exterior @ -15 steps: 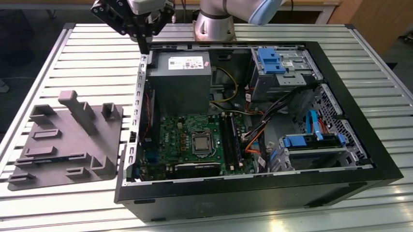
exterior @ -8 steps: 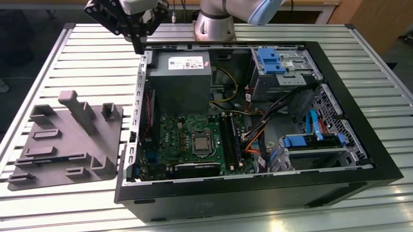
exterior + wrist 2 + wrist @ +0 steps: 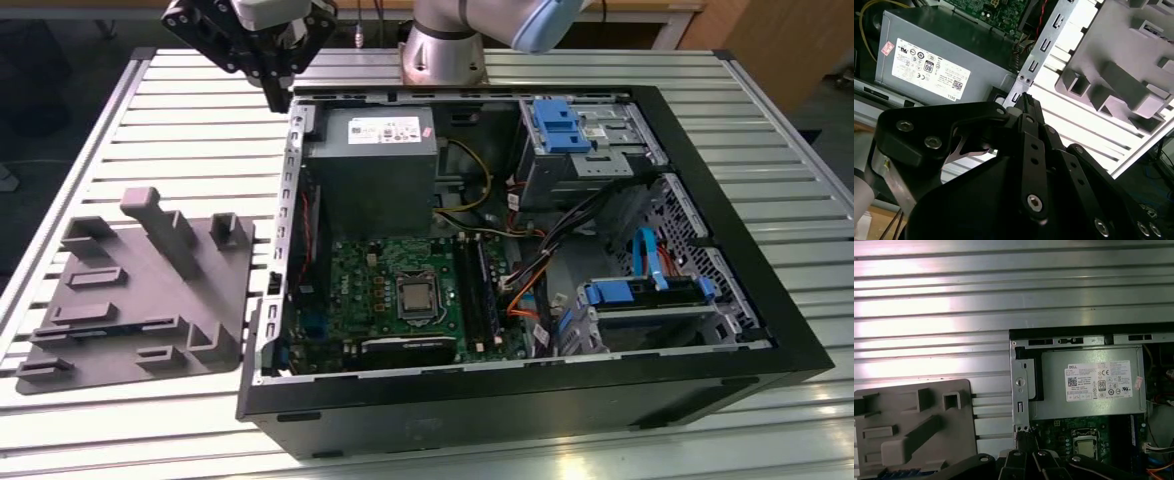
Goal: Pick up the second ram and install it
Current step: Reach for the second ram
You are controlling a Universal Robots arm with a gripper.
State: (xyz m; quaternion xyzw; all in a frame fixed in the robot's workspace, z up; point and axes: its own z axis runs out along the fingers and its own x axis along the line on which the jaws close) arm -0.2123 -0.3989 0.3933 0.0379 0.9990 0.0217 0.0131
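Gripper point(image 3: 1024, 98) fingers are closed together, holding nothing, above the computer case point(image 3: 534, 410) corner by the power supply point(image 3: 371, 150). In the gray fixture point(image 3: 134, 300) beside the case, the second ram point(image 3: 901, 473) appears to lie. Hazard: a descent here would likely strike the case's sheet-metal edge. Open table point(image 3: 174, 130) lies toward the fixture.

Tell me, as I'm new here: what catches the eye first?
An open computer case lies on the slatted table, its green motherboard and grey power supply exposed. The black gripper hangs above the case's far corner at the exterior view's left; a grey fixture lies beside the case there.
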